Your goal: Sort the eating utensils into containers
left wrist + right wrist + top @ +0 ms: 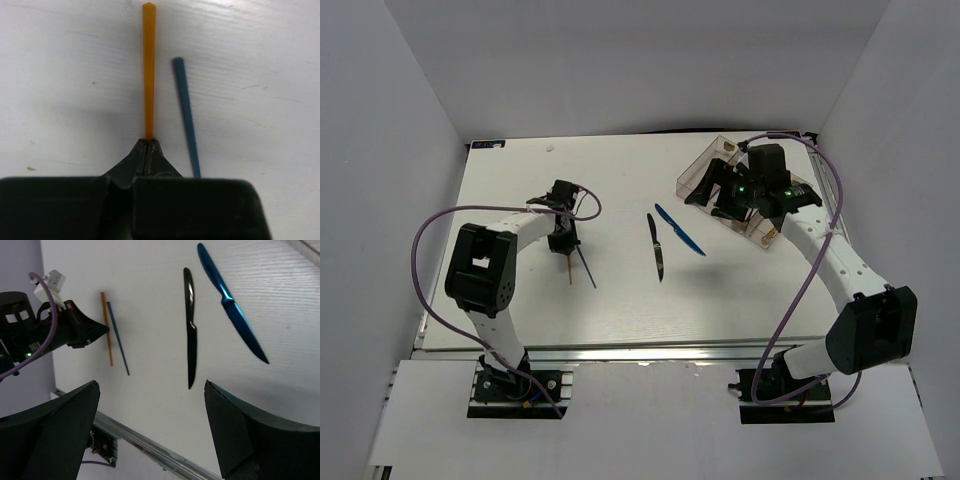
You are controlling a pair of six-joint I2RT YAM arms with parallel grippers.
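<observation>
My left gripper (149,141) is shut on the middle of an orange chopstick (149,75), which points away over the white table. A slim blue chopstick (185,112) lies just to its right, untouched. From above, the left gripper (564,240) sits at the table's left-middle with both chopsticks (579,268) under it. A black knife (657,248) and a blue knife (680,230) lie side by side mid-table. My right gripper (150,407) is open and empty, hovering over the clear smoky tray (700,170). The arm hides what the tray holds.
The right wrist view shows the black knife (190,325), blue knife (231,307), both chopsticks (112,340) and the table's metal front rail (150,450). White walls enclose the table on three sides.
</observation>
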